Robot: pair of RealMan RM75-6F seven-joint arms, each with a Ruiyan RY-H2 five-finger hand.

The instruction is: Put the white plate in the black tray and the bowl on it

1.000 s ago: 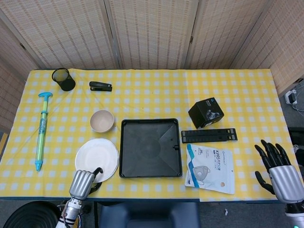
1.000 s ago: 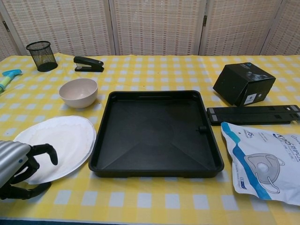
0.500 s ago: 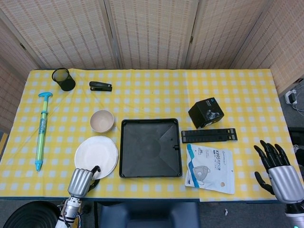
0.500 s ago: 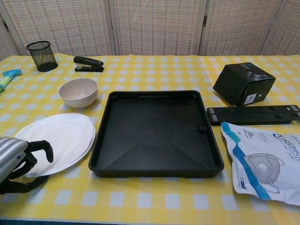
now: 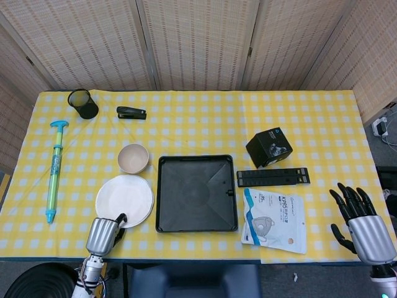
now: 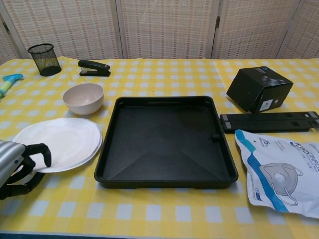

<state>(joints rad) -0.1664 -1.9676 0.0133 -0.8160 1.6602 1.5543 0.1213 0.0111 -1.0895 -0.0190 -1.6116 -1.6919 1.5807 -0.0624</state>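
Observation:
The white plate [image 5: 124, 200] [image 6: 60, 143] lies almost flat on the yellow checked cloth, left of the black tray [image 5: 196, 214] [image 6: 164, 164]. My left hand [image 5: 102, 234] [image 6: 15, 167] is at the plate's near-left rim, with curled fingers over the edge and the thumb beneath it. The beige bowl [image 5: 133, 158] [image 6: 83, 97] stands upright just behind the plate, apart from it. The tray holds nothing. My right hand [image 5: 363, 226] hovers by the table's front right corner with fingers spread and holds nothing. The chest view does not show it.
A bagged face mask [image 5: 274, 220] [image 6: 281, 172] lies right of the tray, with a black folding stand [image 5: 272, 177] and a black box [image 5: 268, 147] behind it. A stapler [image 5: 131, 112], a mesh pen cup [image 5: 82, 103] and a blue-green syringe toy [image 5: 54, 171] occupy the far left.
The plate's near edge has come up a little, and the plate now lies slightly further left. My left hand moved slightly left and away from the table's front edge. The right hand barely moved.

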